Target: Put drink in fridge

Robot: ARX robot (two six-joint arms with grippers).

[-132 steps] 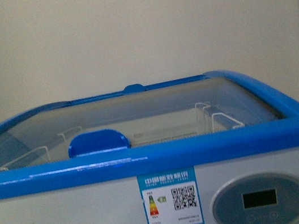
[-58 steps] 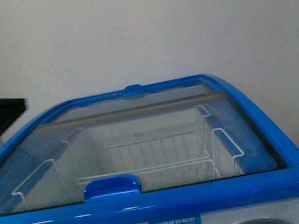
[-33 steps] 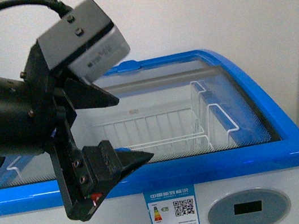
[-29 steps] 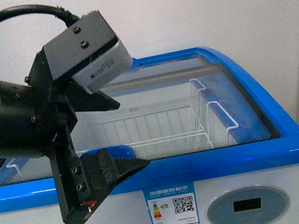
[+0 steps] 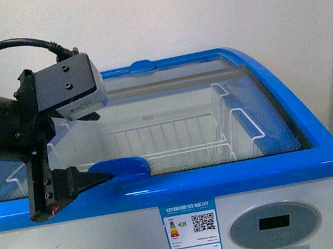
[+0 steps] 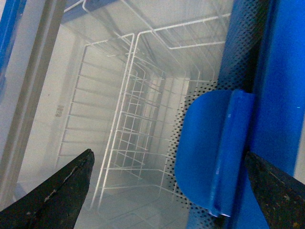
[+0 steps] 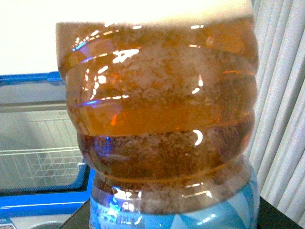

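Note:
The fridge is a white chest cooler with a blue rim and a shut sliding glass lid. A blue lid handle sits at its front edge. My left gripper is open over the lid, its lower finger at the handle. In the left wrist view the handle lies between the spread fingers of the left gripper. My right gripper is shut on the drink bottle, amber liquid with a light blue label, which fills its view. The fridge rim shows behind it.
White wire baskets sit inside the fridge under the glass. A second blue handle is at the lid's back edge. A control panel and energy label are on the front. Pale vertical blinds stand beside the bottle.
The view has risen above the lid. My left arm came in from the left, then dropped and drew back, so its lower finger now sits at the front lid handle.

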